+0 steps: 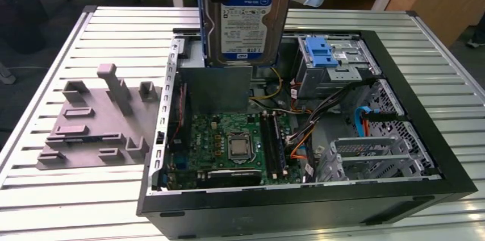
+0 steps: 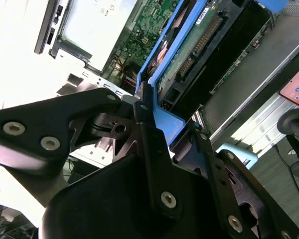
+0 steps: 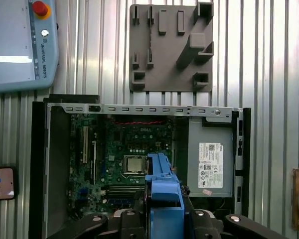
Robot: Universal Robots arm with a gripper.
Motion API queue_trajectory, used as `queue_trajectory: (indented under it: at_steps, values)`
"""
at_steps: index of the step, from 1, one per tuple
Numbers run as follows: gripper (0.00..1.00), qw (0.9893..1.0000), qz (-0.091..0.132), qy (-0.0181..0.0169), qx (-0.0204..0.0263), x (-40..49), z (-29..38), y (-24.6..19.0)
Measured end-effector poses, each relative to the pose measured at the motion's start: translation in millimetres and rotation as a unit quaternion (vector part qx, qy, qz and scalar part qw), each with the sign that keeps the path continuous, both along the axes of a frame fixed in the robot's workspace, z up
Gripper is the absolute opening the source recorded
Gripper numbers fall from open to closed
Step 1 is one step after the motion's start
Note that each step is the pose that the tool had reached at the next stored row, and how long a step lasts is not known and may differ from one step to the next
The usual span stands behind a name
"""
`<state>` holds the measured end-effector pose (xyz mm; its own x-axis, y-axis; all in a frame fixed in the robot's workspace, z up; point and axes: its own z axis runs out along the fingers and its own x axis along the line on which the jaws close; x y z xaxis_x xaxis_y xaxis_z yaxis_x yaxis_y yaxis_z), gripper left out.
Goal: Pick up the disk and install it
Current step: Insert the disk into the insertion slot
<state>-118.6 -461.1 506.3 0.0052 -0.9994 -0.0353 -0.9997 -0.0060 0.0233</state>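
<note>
The black gripper [image 2: 164,122] is clamped on the edge of the blue-framed flat silver disk [image 1: 246,19]. The disk hangs upright from it, above the open black computer case [image 1: 303,212].

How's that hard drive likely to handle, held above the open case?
Probably stiff: the disk hangs flat, unbent. Likely heavy for its size, with a metal body. The pincer clamps its blue plastic bracket, which might flex slightly.
</note>
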Motion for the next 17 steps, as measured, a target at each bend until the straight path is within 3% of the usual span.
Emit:
queue_trajectory:
  at_steps: [4, 6, 11, 17]
  values:
    - [0.36, 1.0000, 0.000, 0.0000, 0.0000, 0.1, -0.6, -10.6]
    - [0.36, 1.0000, 0.000, -0.0001, 0.0001, 0.0, -1.0, -19.4]
    - [0.36, 1.0000, 0.000, -0.0001, 0.0001, 0.5, -2.2, -34.2]
    - [0.36, 1.0000, 0.000, -0.0001, 0.0000, 14.2, -4.5, -38.0]
